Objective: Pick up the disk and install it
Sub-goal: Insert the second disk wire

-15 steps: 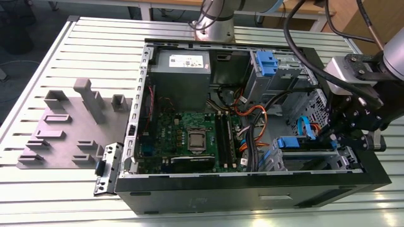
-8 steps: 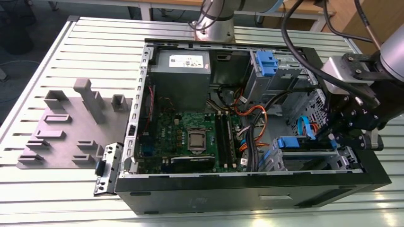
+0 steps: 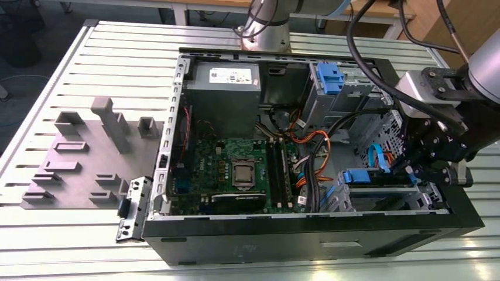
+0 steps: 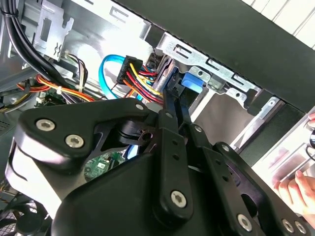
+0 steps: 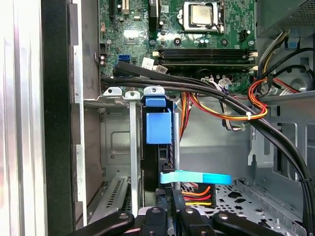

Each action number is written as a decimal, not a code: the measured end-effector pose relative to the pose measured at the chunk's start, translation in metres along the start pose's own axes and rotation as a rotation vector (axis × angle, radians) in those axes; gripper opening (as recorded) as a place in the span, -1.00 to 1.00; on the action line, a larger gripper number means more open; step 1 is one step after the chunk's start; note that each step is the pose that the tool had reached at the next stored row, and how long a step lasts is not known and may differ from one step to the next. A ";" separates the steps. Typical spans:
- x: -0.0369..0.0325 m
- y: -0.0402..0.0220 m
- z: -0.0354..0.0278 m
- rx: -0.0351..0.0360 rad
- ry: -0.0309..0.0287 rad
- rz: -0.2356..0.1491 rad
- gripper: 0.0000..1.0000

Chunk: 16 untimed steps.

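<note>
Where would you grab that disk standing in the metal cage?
By the narrow exposed edge of the disk, pinched across its thickness, coming from the open side of the case. It stands on edge between the cage walls, so its broad faces are covered.

A slatted metal tabletop (image 3: pixel 93 52) carries an open computer case (image 3: pixel 312 234); on the exterior view's left lies a grey fixture plate (image 3: pixel 78 170).

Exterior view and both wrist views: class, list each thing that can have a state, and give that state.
computer case: side panel off, inside exposed.
disk: standing on edge in the drive cage.
gripper: jaws shut on the disk.
processor: bare, no cooler on it.
</note>
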<state>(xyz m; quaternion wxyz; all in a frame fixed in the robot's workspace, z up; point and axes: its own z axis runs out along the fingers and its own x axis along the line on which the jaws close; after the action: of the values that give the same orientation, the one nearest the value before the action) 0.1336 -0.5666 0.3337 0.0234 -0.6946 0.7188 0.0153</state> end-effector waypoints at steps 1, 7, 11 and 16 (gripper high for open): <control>0.0000 0.0000 0.0001 0.0000 -0.0001 0.000 -0.67; 0.0002 0.0000 0.0032 0.0000 0.0001 0.000 -0.67; 0.0003 0.0000 0.0049 0.0000 -0.0005 0.000 -0.67; 0.0004 0.0001 0.0065 0.0000 0.0003 0.000 -0.67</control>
<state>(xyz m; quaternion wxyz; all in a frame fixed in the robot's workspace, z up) 0.1336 -0.5666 0.3271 0.0233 -0.6946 0.7188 0.0152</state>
